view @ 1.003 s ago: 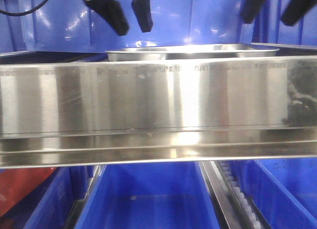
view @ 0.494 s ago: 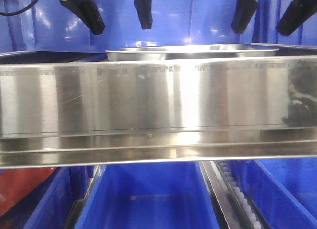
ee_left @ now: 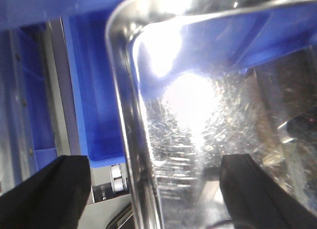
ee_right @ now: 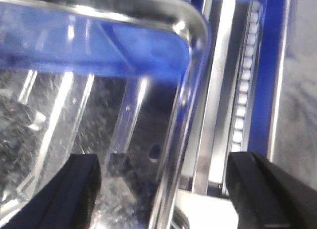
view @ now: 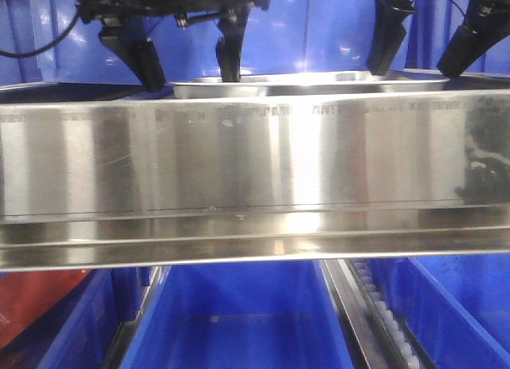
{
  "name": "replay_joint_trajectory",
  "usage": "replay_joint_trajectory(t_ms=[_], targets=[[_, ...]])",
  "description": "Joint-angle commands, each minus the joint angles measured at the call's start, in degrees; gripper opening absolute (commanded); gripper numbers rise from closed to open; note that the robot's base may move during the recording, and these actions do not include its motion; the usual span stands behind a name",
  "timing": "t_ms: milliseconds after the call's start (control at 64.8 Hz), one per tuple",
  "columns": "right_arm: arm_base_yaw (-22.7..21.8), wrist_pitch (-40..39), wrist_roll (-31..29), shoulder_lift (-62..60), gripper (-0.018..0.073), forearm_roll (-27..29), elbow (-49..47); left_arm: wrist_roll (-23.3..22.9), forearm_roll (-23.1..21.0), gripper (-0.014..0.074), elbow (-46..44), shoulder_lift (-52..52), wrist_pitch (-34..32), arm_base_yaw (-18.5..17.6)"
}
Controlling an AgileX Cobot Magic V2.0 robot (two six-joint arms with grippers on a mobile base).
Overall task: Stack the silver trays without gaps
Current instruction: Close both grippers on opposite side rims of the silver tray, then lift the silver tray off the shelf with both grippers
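Blue bins (view: 335, 26) fill the background behind a wide brushed-steel rail (view: 255, 162). Just beyond it we see the silver tray (view: 311, 84) lying flat; our left gripper (view: 189, 62) and right gripper (view: 420, 54) hang above, jaws spread wide, each straddling an end rim

You're at a factory-style sorting line: blue plastic bins (view: 239, 321) and a roller track (view: 388, 317) sit below the brushed-steel rail (view: 255, 162).

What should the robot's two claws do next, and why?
Probably lower a little more, then close. The left gripper and right gripper are both open, each straddling a side rim of the silver tray, not yet gripping it.
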Motion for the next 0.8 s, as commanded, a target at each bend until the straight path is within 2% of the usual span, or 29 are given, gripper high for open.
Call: replay_joint_trajectory(t_ms=[0, 139, 648, 741, 787], targets=[[0.0, -1.5, -0.4, 0.0, 0.0408, -0.3, -0.5, -0.6, -0.1, 0.0435, -0.3, -0.2, -0.5, -0.4], [0.0, -1.6, -0.4, 1.1, 0.0403, -0.1, -0.5, -0.6, -0.1, 0.0435, -0.3, 0.2, -2.1, -0.4], [0.0, -1.0, -0.4, 2.9, 0.04, 0.7, -0.5, -0.6, -0.3, 0.0432, -0.3, 2.7, -1.5, -0.4], [0.0, -0.9, -0.4, 2.9, 0.0356, 0.7, -0.5, -0.6, -0.3, 0.0398, -0.3, 2.7, -1.8, -0.4], [0.0, -0.8, -0.4, 2.9, 0.0316, 0.7, -0.5, -0.6, -0.3, 0.0342, -0.3, 2.7, -1.8, -0.4]])
